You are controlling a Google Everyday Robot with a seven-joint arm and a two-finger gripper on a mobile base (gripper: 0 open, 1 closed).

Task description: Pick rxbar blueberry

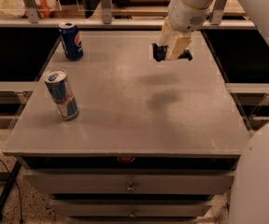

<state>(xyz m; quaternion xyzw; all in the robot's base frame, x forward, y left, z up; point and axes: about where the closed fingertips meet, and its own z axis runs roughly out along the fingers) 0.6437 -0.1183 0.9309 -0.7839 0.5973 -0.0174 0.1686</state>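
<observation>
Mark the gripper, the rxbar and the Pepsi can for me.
gripper [167, 53]: camera view, between its fingertips, above the table's [125, 125] far right.
rxbar [158, 53]: camera view, dark end showing left of the gripper.
Pepsi can [72, 43]: camera view, blue side wall.

The gripper [173, 50] hangs above the far right-centre of the desk [134, 120], clamped on the rxbar blueberry [159, 53]. Its white arm [195, 3] reaches in from the upper right and closes off that corner. Two cans stand along the left side: a Pepsi can [71, 41] at the far corner and a Red Bull can [61, 94] nearer the front, with a gap between them. The middle, front and right of the desk lie bare and open from above. A rail [125, 23] with upright posts borders the far edge, and the robot's body [260, 181] crowds the front right corner.
</observation>
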